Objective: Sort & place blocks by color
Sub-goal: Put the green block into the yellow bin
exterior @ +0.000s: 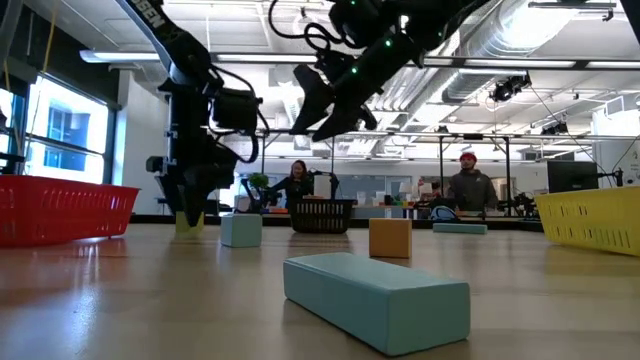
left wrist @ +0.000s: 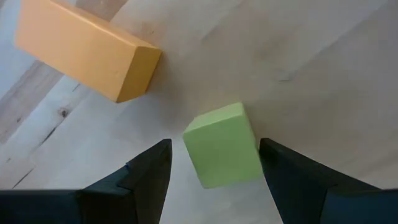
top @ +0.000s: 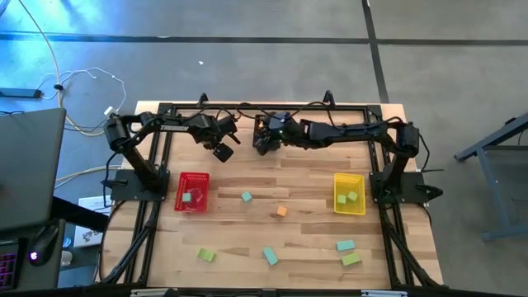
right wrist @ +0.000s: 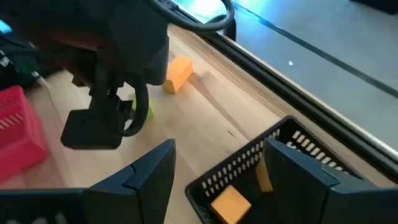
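A light green cube [left wrist: 222, 146] rests flat on the wooden table at the far middle, beside an orange bar [left wrist: 87, 46]. My left gripper [left wrist: 214, 146] points down over the cube, open, with one finger on each side of it; in the low view my left gripper [exterior: 190, 205] is close to the table. My right gripper [right wrist: 217, 149] hangs open and holds nothing, raised above the black basket [right wrist: 249, 158], which has orange blocks [right wrist: 230, 202] in it. In the high view my right gripper [top: 264, 147] is at the far middle, just right of my left gripper [top: 223, 153].
A red basket [top: 193, 204] with a teal block stands at the left, a yellow basket [top: 349, 207] with green blocks at the right. Loose on the near table lie a teal cube [top: 246, 196], an orange cube [top: 281, 211], a green block [top: 205, 255] and several teal and green bars.
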`<state>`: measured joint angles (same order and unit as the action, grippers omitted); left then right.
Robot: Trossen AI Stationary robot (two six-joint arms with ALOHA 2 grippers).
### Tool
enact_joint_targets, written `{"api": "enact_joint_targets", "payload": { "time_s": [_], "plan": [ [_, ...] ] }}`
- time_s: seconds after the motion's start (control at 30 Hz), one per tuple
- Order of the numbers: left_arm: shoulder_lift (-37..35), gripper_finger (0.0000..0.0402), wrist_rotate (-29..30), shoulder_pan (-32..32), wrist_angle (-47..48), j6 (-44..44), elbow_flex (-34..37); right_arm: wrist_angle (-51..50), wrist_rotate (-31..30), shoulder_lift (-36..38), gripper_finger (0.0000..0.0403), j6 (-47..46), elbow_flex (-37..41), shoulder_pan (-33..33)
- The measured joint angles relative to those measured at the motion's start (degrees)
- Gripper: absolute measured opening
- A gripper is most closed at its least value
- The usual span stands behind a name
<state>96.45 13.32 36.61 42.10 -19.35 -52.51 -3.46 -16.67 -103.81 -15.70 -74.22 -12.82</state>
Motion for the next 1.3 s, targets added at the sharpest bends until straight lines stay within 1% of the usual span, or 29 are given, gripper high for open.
{"api": "enact_joint_targets", "payload": {
  "time_s": [0.07,0.13,0.23,0.37,0.5,0.57,0.7,0.97,1.2,1.3],
  "plan": [
    [1.0,0.0229,0.0,0.3,-0.4,0.1,0.0,-2.6,-1.3,0.0,0.0229,1.1,-1.4,0.7],
    [1.6,0.0229,0.0,0.6,-1.0,2.0,0.0,-4.9,-2.4,0.0,0.0229,1.9,-2.8,1.6],
    [1.8,0.0215,-0.6,1.0,-1.5,4.0,-0.1,-9.8,-2.7,0.0,0.0229,3.2,-5.0,2.9],
    [1.9,0.0175,-1.2,0.9,-1.7,5.6,-0.1,-17.4,-3.2,0.0,0.0229,2.4,-7.7,4.9],
    [1.8,0.0124,-1.4,0.8,-1.7,8.2,-0.1,-22.4,-6.5,0.1,0.0229,1.0,-8.6,7.7],
    [1.7,0.0105,-1.5,0.4,-1.7,9.5,-0.1,-24.6,-7.3,0.1,0.0229,0.1,-8.6,9.1],
    [0.9,0.0103,-1.8,-0.3,-1.9,11.5,0.1,-29.8,-8.4,0.1,0.0229,-2.7,-8.6,12.1],
    [-3.6,0.0106,-3.4,-3.3,-1.6,13.1,0.1,-38.4,-15.8,0.1,0.0229,-11.6,-8.6,18.7],
    [-8.4,0.0105,-8.8,-7.0,-1.6,13.6,0.1,-43.1,-20.9,0.1,0.0229,-18.1,-8.6,24.3],
    [-10.2,0.0107,-13.2,-8.2,-1.9,13.6,0.1,-44.0,-22.0,0.1,0.0229,-19.9,-8.6,26.3]
  ]
}}
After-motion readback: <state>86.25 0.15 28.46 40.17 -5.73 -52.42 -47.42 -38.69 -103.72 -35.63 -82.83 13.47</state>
